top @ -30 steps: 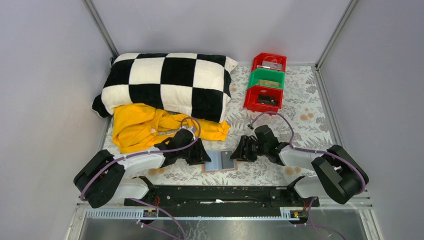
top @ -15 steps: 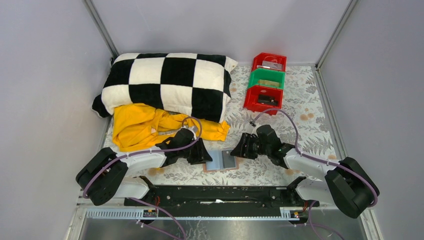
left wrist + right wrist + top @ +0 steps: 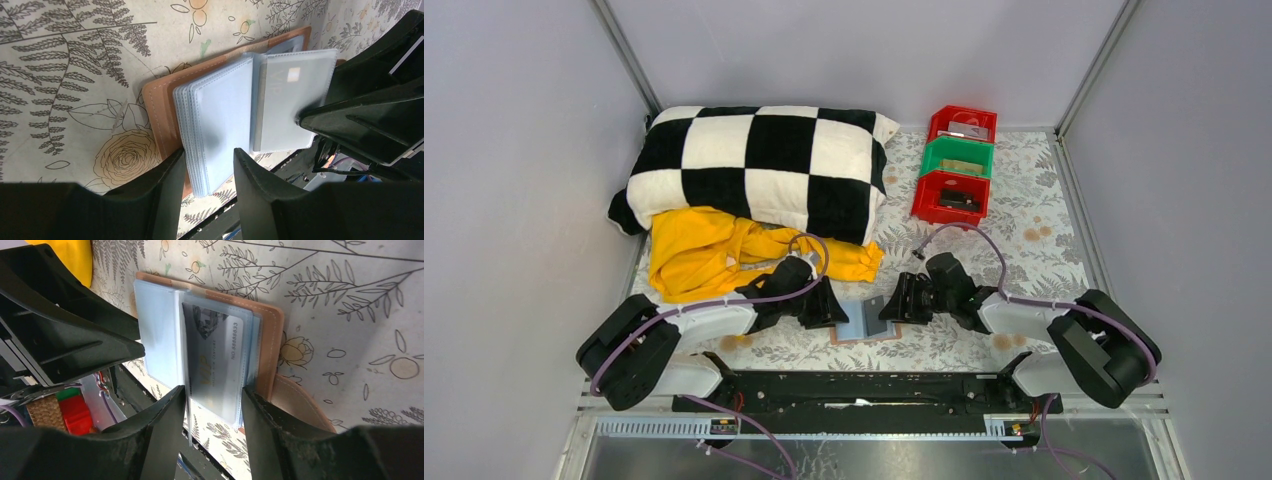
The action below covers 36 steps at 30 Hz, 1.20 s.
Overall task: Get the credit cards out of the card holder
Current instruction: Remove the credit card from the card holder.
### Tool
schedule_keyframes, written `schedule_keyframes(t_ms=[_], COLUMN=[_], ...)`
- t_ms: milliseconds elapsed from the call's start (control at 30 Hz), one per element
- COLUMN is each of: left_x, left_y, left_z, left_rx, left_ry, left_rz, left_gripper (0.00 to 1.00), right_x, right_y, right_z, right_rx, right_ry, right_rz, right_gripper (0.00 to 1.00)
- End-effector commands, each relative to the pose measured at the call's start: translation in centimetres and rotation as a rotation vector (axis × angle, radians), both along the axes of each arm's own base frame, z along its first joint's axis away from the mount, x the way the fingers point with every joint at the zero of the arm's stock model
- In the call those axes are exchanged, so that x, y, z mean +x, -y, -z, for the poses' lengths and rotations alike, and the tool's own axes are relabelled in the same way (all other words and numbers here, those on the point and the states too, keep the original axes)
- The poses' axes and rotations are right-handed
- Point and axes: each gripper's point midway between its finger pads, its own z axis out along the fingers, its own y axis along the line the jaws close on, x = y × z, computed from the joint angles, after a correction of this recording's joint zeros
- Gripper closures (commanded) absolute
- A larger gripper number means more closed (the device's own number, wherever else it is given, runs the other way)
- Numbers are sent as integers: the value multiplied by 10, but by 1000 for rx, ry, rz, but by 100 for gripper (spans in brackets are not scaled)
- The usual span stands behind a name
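The card holder (image 3: 852,326) lies open on the worktop (image 3: 1034,225), near its front edge, between the 2 arms. The step in hand is turning over a sleeve page. No card lies loose on the worktop, so the task looks barely begun.

The left gripper (image 3: 209,152) has its fingers partly apart, neither wide nor closed. They straddle the near edge of the left stack of pale blue sleeves (image 3: 220,115), apparently to pin that side down. The right gripper (image 3: 212,390), parted about as much, straddles the right stack, where a credit card (image 3: 215,360) marked VIP sits in the top sleeve. For either gripper I cannot tell whether the fingers press on the sleeves or only stand beside them.

As I judge it, once the page is turned the right fingers need to catch the card's own edge, not the sleeve. They would then slide it out along the pocket opening while the left side is kept flat.

Compared with 0.5 s earlier, the right gripper has moved only slightly and still covers the card holder's right side. The left arm and the card holder lie where they were.
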Motion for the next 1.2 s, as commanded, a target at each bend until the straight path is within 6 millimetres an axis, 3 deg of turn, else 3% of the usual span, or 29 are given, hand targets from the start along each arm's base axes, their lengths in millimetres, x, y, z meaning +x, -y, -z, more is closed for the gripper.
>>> schedule_keyframes(t_ms=[0,367,733,933,1167], left_x=[2,1,4,11,24], left_y=[1,2,0,-2,-20], left_z=[5,8,-1,-28,-59], left_rx=[26,32,55,64,114], left_ry=[8,1,24,80,171], left_rz=[23,39,49,48,-15], left_gripper=[55,55,56,55,54], right_x=[1,3,-1,-1,-3], right_y=[-12,-28,-44,-53,-67], right_z=[-4,-39,-44,-52,-56], right_rx=[31,120,134,149,154], right_ry=[16,70,65,77,84], right_rz=[-25,-63,-97,-111,-144], right_gripper=[48,51,52,53,54])
